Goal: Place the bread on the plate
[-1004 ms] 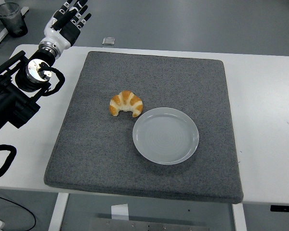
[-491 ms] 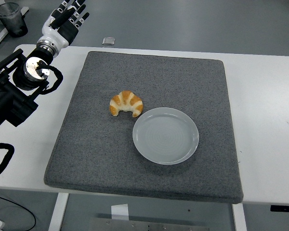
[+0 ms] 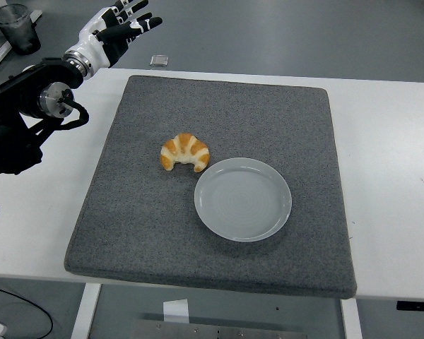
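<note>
Since the earlier frames, the left hand [image 3: 119, 30] has been swung rightward and its fingers [image 3: 143, 23] are now pointed toward the right, beyond the table's far left corner; bread and plate have not been shifted.

Left to right: a dark cup [image 3: 15, 27] is seen at the top left corner, off the white table [image 3: 396, 141]. The left arm [image 3: 21, 120] is extended in from the left edge over the table's far left part. Its hand is held up in the air, fingers spread apart, nothing gripped. A small grey object [image 3: 159, 61] is seen just past the table's far edge, near the hand; what it is cannot be told.

A grey mat [image 3: 127, 212] is laid over most of the table. The bread [image 3: 185, 152], a croissant, is lying on the mat near its middle, tips pointed toward the near edge. It is placed just up-left of the plate [image 3: 243, 199], very close to the rim; whether they touch cannot be told. The plate is round, pale grey, flat on the mat. The hand is well apart from the bread.
</note>
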You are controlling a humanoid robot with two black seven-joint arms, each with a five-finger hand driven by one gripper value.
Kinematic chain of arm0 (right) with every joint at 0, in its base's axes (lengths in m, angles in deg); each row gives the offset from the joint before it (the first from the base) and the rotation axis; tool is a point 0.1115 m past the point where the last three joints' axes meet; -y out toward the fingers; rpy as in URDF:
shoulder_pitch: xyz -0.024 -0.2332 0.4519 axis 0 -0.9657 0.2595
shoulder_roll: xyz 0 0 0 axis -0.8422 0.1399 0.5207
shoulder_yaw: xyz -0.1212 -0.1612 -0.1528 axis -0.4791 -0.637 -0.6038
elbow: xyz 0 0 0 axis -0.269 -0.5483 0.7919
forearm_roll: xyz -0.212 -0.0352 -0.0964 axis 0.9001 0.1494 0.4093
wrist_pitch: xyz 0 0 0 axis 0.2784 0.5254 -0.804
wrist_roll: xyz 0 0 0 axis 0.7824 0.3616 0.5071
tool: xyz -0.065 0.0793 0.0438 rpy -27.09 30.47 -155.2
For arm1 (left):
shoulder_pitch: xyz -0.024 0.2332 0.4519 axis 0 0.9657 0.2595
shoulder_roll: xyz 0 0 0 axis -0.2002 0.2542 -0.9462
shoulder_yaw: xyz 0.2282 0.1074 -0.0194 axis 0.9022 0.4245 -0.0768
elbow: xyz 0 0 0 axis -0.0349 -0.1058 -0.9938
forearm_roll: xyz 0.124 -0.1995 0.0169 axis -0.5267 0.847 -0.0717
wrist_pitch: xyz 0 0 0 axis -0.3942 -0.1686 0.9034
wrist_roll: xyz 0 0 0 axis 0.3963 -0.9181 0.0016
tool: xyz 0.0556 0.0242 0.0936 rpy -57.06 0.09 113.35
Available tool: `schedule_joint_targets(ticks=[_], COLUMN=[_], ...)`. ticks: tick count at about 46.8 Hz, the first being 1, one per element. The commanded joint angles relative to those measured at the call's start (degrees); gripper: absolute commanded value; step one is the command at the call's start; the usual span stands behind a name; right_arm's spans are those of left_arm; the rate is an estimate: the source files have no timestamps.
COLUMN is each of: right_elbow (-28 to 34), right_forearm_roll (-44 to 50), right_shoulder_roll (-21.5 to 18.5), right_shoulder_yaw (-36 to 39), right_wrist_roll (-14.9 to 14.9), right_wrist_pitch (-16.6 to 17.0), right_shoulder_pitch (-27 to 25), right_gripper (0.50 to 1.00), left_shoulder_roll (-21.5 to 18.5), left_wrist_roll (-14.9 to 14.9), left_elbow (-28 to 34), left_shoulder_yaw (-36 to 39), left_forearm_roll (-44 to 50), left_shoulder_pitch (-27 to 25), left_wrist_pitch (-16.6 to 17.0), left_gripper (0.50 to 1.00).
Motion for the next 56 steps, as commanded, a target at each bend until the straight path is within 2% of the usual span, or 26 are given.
schedule_joint_targets(ticks=[1, 4, 8, 16, 22, 29, 36, 41, 44, 52, 56], right_elbow=[0.0, 0.0, 0.0, 0.0, 0.0, 0.0, 0.0, 0.0, 0.0, 0.0, 0.0], right_forearm_roll=[0.0, 0.0, 0.0, 0.0, 0.0, 0.0, 0.0, 0.0, 0.0, 0.0, 0.0], right_shoulder_roll=[0.0, 0.0, 0.0, 0.0, 0.0, 0.0, 0.0, 0.0, 0.0, 0.0, 0.0], right_shoulder_yaw=[0.03, 0.03, 0.03, 0.03, 0.03, 0.03, 0.03, 0.03, 0.03, 0.03, 0.03], right_wrist_roll=[0.0, 0.0, 0.0, 0.0, 0.0, 0.0, 0.0, 0.0, 0.0, 0.0, 0.0], right_wrist_pitch=[-0.01, -0.01, -0.01, -0.01, -0.01, -0.01, -0.01, -0.01, -0.01, 0.0, 0.08], right_shoulder_pitch=[0.06, -0.03, -0.03, 0.06, -0.03, -0.03, -0.03, -0.03, 0.06, 0.06, -0.03], right_gripper=[0.932, 0.932, 0.932, 0.932, 0.932, 0.932, 0.932, 0.932, 0.932, 0.932, 0.932], left_shoulder_roll=[-0.52, -1.66, -3.16, -6.24, -7.2, -8.61, -8.79, -9.57, -10.45, -12.48, -13.79], left_wrist_roll=[0.06, 0.5, 0.59, 0.06, 0.06, 0.5, 0.42, 0.24, 0.24, 0.06, 0.06], left_elbow=[1.56, 3.67, 5.87, 8.78, 8.95, 8.69, 9.13, 11.23, 13.16, 18.53, 21.08], left_shoulder_yaw=[0.64, 2.04, 4.33, 10.39, 11.19, 11.19, 11.63, 11.8, 11.8, 12.15, 15.83], left_forearm_roll=[-12.35, -21.06, -26.97, -27.77, -27.06, -27.24, -27.33, -28.12, -28.64, -31.28, -32.95], left_shoulder_pitch=[-0.02, -0.29, -2.13, -6.79, -8.28, -9.07, -9.43, -9.52, -10.13, -11.01, -12.15], left_wrist_pitch=[-0.14, -0.14, -0.06, -0.32, -0.58, -4.8, -7.61, -11.21, -12.18, -12.36, -12.27], left_gripper=[1.0, 1.0, 1.0, 1.0, 1.0, 1.0, 1.0, 1.0, 1.0, 1.0, 1.0])
